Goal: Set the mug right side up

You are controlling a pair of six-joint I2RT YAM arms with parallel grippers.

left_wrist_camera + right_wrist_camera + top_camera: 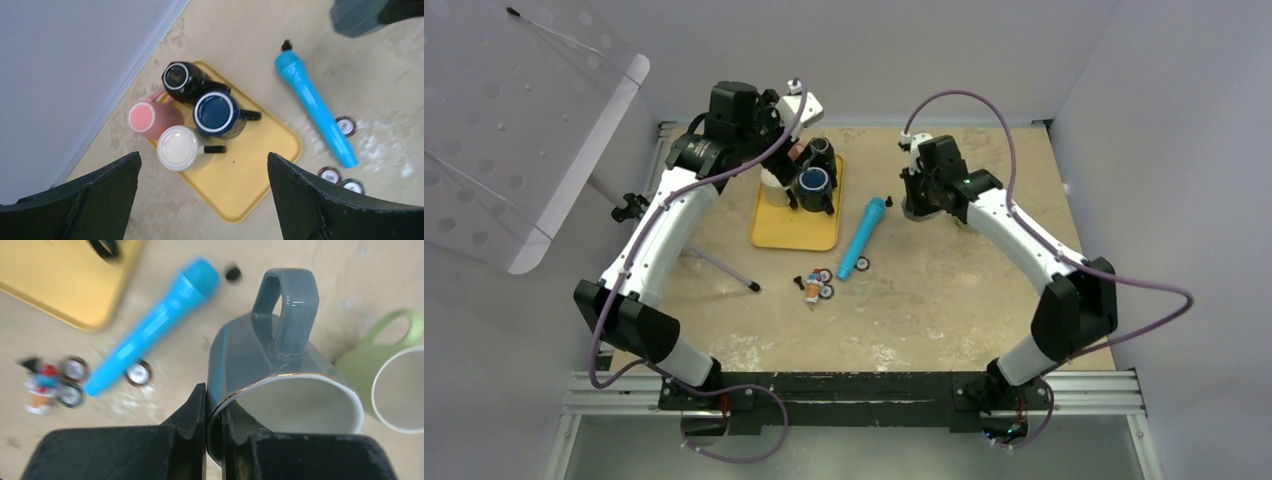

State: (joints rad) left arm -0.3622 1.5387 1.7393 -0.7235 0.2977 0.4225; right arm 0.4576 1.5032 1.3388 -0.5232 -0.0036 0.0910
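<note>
In the right wrist view the grey mug [260, 365] has a gold rim, and its white inside faces the camera with the handle pointing away. My right gripper [214, 396] is shut on its wall, one finger inside the rim and one outside. From above, that gripper [924, 192] sits at the table's far middle-right and hides most of the mug. The left wrist view catches the grey mug [356, 17] in its top right corner. My left gripper [203, 157] is open and empty, high above the yellow tray [260, 170].
The tray [796, 232] holds a black mug [178, 78], a blue mug [216, 113], a pink mug [144, 118] and a white mug [177, 148]. A green mug [372, 365] stands beside the grey one. A blue cylinder [862, 236] and small toy parts [817, 285] lie mid-table.
</note>
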